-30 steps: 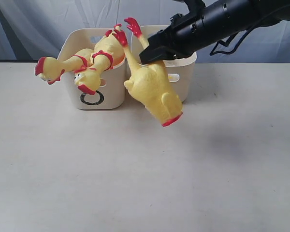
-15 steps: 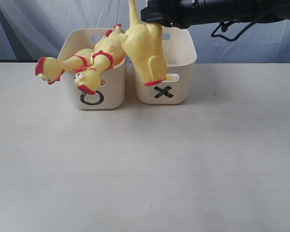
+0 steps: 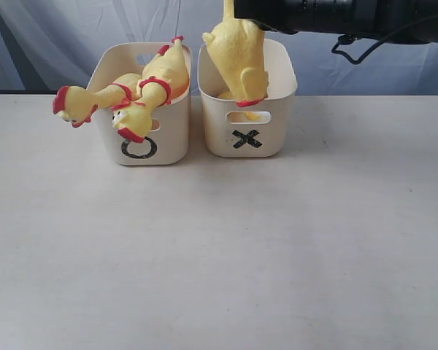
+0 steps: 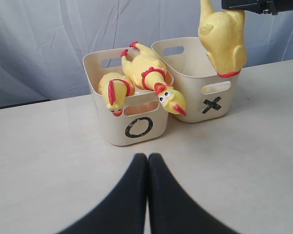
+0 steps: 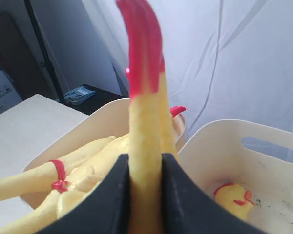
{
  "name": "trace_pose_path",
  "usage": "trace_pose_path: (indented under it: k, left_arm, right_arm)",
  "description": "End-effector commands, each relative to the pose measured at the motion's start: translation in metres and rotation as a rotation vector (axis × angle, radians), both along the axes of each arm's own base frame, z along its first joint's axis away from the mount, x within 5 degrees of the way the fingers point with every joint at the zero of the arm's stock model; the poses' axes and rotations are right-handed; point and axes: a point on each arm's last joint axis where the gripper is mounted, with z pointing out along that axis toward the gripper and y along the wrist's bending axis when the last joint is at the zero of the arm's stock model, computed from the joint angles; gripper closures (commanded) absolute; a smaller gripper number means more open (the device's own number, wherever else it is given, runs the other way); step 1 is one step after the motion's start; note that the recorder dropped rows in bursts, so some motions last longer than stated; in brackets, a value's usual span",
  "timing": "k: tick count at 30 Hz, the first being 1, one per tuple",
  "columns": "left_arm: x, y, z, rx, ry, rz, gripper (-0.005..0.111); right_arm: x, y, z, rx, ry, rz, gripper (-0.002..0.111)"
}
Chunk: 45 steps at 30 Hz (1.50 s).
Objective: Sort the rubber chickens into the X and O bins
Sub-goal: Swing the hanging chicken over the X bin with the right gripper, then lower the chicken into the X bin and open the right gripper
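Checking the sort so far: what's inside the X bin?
A short chicken piece lies on the X bin floor. The chicken body in the right tool hangs above, covering the rest.

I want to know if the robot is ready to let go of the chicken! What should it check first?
1. Right gripper pinching the chicken piece by its leg: ok.
2. Piece hanging at the X bin, not the O bin: ok.
3. Piece fully above the opening: cannot tell; it hides part of the front rim.
4. Room inside the X bin: ok, only one small piece shows there.
5. Left gripper out of the way: ok, shut, empty, well back from the bins.
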Motion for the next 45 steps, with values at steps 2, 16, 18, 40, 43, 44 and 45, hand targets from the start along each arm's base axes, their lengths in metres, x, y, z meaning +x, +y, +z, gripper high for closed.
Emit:
trace_pose_path:
  k: [2,16,18,40,43,44,45]
  left_arm:
    - [0.0,0.001,-0.001,0.002,-0.006,0.008,0.107]
    - [0.0,0.001,-0.001,0.002,-0.006,0.008,0.107]
    - [0.0,0.001,-0.001,0.002,-0.006,0.008,0.107]
    - [0.0,0.001,-0.001,0.001,-0.006,0.007,0.107]
    - [0.0,0.001,-0.001,0.001,-0.006,0.007,0.107]
    - [0.0,0.001,-0.001,0.001,-0.006,0.007,0.107]
    - [0.0,0.001,-0.001,0.001,-0.006,0.007,0.107]
  right_arm:
    - [0.006,-0.003,-0.011,-0.019,0.003,-0.005,0.109]
    - [0.01,-0.005,-0.016,-0.09,-0.036,-0.018,0.109]
    - [0.01,-0.004,-0.016,-0.088,-0.037,-0.014,0.109]
    - [0.002,-0.009,0.008,-0.035,-0.056,-0.027,0.109]
    - [0.005,-0.017,0.009,-0.038,-0.059,-0.055,0.109]
    - [0.006,-0.017,0.01,-0.038,-0.062,-0.057,0.109]
    - [0.007,-0.018,0.011,-0.042,-0.063,-0.07,0.109]
